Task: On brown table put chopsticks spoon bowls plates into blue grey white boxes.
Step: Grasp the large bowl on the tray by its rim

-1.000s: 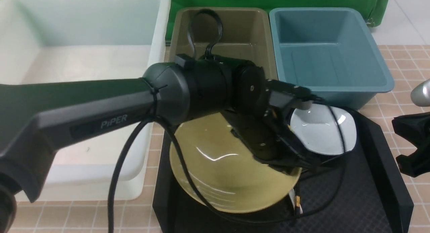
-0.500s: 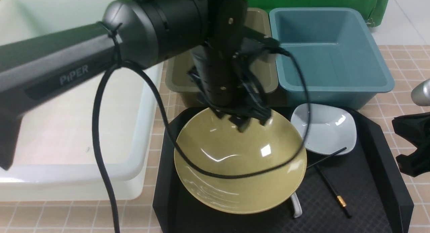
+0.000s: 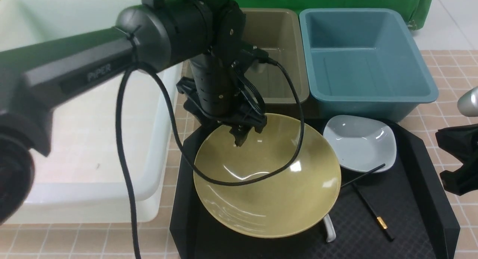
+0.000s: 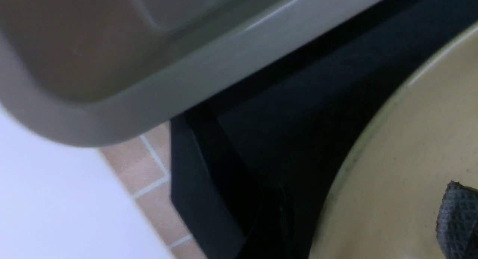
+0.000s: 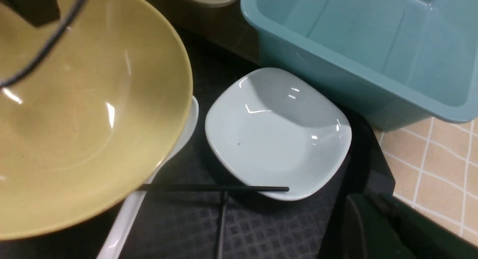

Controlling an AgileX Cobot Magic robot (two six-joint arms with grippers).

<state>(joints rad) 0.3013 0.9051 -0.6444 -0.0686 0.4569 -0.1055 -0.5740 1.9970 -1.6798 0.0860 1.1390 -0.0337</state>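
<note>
The yellow bowl [image 3: 261, 203] is set on the black tray [image 3: 410, 214] on the desk [image 3: 448, 68], the white plate [image 3: 360, 143] just beside it. The left gripper [image 3: 246, 135] is held over the bowl's far rim, jaws spread, near the grey box [image 3: 278, 34]; the right gripper [image 3: 457, 165] is seen beside the tray, jaws pressed together.

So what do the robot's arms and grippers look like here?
Left arm is matte black with rounded joint housings, grey PiPER lettering and a loose black cable. Left gripper is black; its finger pad is dark grey, waffle-textured. Right gripper shows only as a black angular body.
</note>
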